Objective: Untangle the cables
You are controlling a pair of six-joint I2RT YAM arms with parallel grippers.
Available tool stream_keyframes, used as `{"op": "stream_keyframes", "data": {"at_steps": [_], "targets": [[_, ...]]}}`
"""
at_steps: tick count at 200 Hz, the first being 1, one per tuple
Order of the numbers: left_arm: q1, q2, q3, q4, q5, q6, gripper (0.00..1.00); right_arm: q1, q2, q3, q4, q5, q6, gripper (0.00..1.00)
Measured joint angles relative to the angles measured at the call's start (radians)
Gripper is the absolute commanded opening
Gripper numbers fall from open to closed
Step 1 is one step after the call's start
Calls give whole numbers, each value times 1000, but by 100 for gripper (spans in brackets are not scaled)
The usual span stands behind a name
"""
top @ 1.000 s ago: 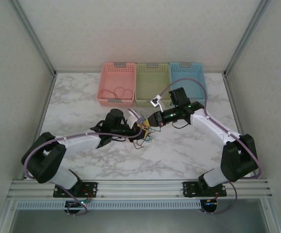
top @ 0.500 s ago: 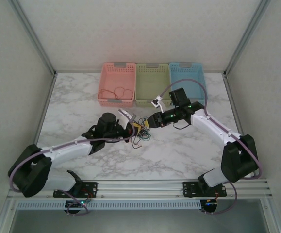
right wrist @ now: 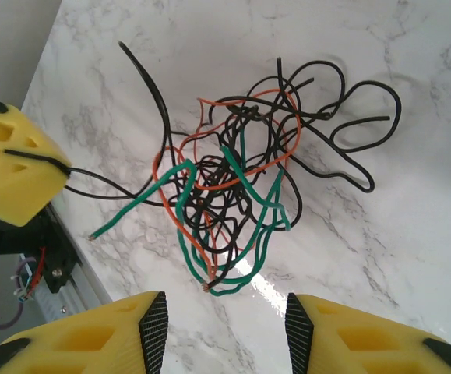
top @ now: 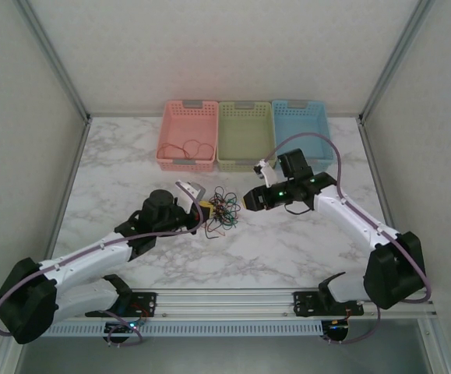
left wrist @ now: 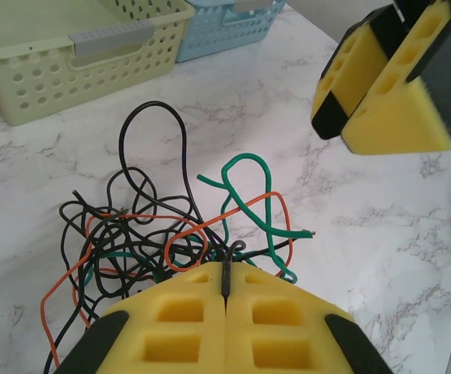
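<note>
Looking across your marble table [top: 303, 249], you have the pink basket [top: 188, 104], green basket [top: 244, 104] and blue basket [top: 298, 103] well beyond both hands. Your left hand [left wrist: 226, 290] is clamped on one black wire [left wrist: 226, 271] at its tips. Your right hand [right wrist: 225, 315] hovers with its pads apart, holding nothing. The cables [right wrist: 237, 179] lie bunched on the table between the two hands, just ahead of each.

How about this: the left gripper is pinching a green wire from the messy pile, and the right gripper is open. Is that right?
Not quite. The left gripper is pinching a black wire, not a green one: the left wrist view shows it clamped between the shut yellow fingers. It does come from the messy pile, and the right gripper is open.
</note>
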Motion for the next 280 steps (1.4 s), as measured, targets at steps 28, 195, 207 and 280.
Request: {"op": "stream_keyframes", "data": {"at_steps": [28,195,207,280], "targets": [[0,0,0,-9,-1,0,0,27,24,-7,50,2,-1,48],[0,-21,-13,-24,-4,-1,0,114,190,129,76,56,14,0],[0,-32,-14,-26,-4,-6,0,110,152,116,79,89,19,0],[1,-136,-70,-39,-30,-32,0,-12,-99,36,145,283,95,0]]}}
